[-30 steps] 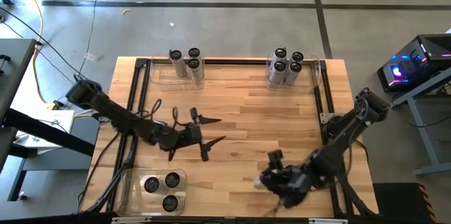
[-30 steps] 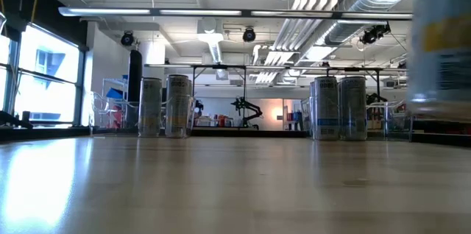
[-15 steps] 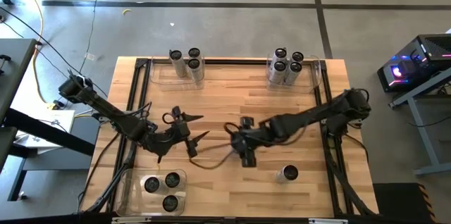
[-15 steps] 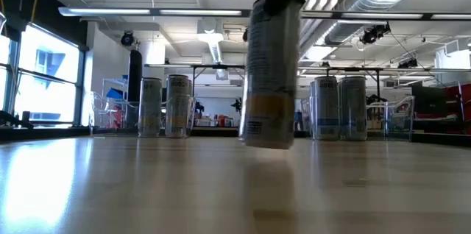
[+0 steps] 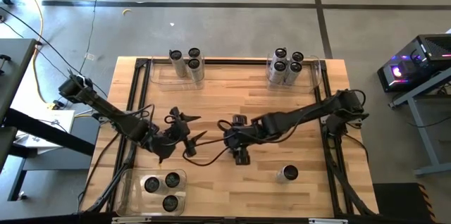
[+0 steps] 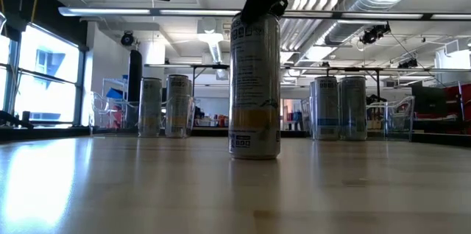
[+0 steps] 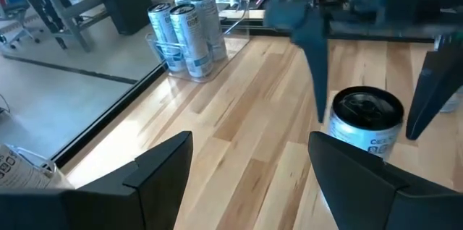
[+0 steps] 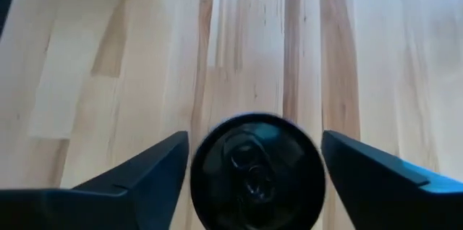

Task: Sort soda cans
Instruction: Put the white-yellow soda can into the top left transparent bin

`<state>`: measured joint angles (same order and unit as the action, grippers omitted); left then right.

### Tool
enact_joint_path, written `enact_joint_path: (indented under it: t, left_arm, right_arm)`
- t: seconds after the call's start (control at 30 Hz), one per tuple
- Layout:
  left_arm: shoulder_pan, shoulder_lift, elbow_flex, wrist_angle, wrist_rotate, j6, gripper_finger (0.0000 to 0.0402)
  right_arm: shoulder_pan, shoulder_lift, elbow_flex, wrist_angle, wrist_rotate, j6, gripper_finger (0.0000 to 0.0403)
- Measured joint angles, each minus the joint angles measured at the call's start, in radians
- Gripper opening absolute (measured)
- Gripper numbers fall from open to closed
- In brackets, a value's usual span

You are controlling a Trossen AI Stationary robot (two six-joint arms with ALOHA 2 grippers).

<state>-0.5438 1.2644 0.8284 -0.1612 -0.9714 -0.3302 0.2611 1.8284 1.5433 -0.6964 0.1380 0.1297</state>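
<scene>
One soda can (image 6: 255,87) stands upright on its base at the middle of the wooden table. My right gripper (image 5: 240,138) hangs over it, pointing steeply down. It is open, with one finger (image 7: 315,64) on each side of the can's dark top (image 8: 257,172) and a narrow gap on both sides. My left gripper (image 5: 201,126) hovers open just to the left of that can, nearly level, with nothing between its fingers. A second loose can (image 5: 287,174) stands near the table's front right.
Clear bins hold more cans: three at the far left (image 5: 187,63), several at the far right (image 5: 285,67), three at the near left (image 5: 163,186). A black frame (image 5: 134,104) runs along the table's edges. Bare wood lies between the bins.
My right gripper has swung from the near right corner toward the table's middle with a can. In the low view the can hung tilted and clear of the table half a second ago. Now it stands upright on the wood. My left gripper has shifted slightly toward the left edge and turned.
</scene>
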Motion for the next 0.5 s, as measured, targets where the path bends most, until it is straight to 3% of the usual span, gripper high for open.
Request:
enact_joint_path:
  t: [0.17,0.23,0.4,0.5]
  left_arm:
    - [-0.021,0.008,0.0,0.002,0.001,0.0,0.0268]
    - [-0.025,0.023,0.0,0.022,-0.003,-0.001,0.0268]
    - [-0.026,0.106,0.0,0.087,-0.005,0.035,0.0268]
    - [-0.013,0.179,0.0,0.179,-0.004,0.069,0.0268]
  right_arm:
    - [0.015,-0.007,0.071,0.005,0.015,-0.031,0.0326]
    - [0.038,-0.023,0.079,0.014,0.066,-0.05,0.0326]
    - [0.157,-0.143,0.039,-0.051,0.447,-0.013,0.0328]
    - [0.24,-0.249,-0.048,-0.123,0.588,0.141,0.0328]
